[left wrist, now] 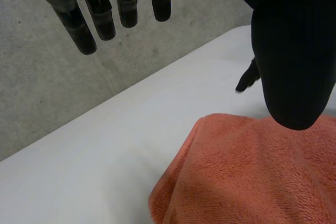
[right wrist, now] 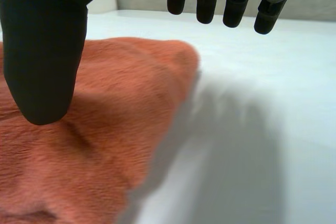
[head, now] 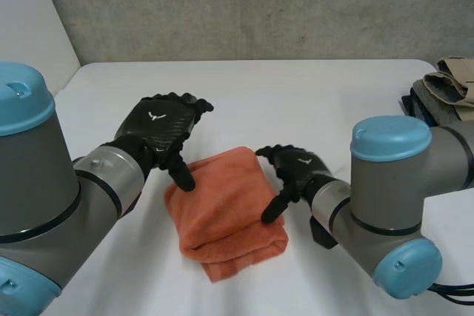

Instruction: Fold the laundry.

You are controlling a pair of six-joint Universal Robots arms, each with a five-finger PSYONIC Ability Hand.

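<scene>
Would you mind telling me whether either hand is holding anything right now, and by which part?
Nothing is held. The left hand and right hand are open, thumbs over the folded orange towel, fingers straight.

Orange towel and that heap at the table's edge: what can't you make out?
- Head view: heap cut off by the frame edge and right arm.
- Left wrist view: left hand's thumb hides part of the orange towel; touch unclear.
- Right wrist view: right hand's thumb does likewise.
</scene>
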